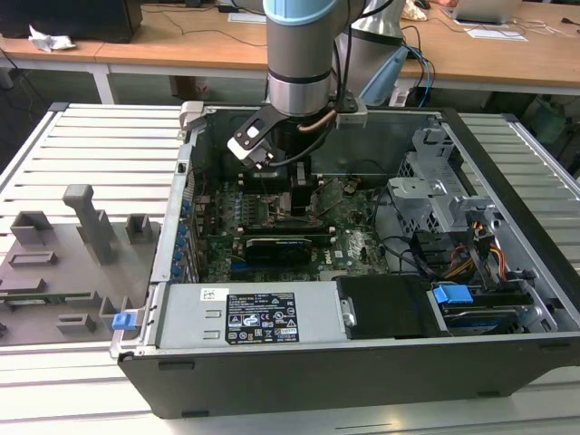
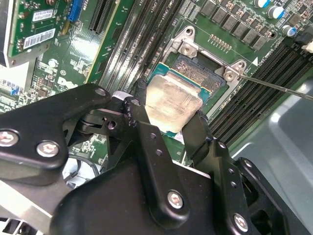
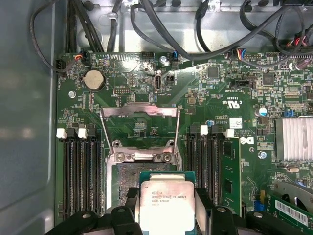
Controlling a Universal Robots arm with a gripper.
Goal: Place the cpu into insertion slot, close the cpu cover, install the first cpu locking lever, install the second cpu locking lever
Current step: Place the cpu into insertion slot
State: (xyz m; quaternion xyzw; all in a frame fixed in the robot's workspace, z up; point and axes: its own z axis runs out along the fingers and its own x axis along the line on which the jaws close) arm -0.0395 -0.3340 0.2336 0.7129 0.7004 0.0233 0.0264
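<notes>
In the exterior view a grey fixture [image 1: 82,245] lies to the left. The open case [image 1: 362,376] sits mid-table, and the arm [image 1: 304,54] reaches down over its board [image 1: 353,245]. In the second wrist view the gripper [image 2: 168,108] has its fingers [image 2: 198,128] pinching the cpu [image 2: 171,105] by two opposite edges. The chip is slightly tilted over the near part of the slot [image 2: 208,73] and not seated. A thin lever [image 2: 274,87] juts out to the right. In the first wrist view the cover [image 3: 139,111] stands open beyond the slot. The cpu looks light, stiff and slick on top, and probably delicate underneath. An edge grip like this one, kept level, suits it best.
</notes>
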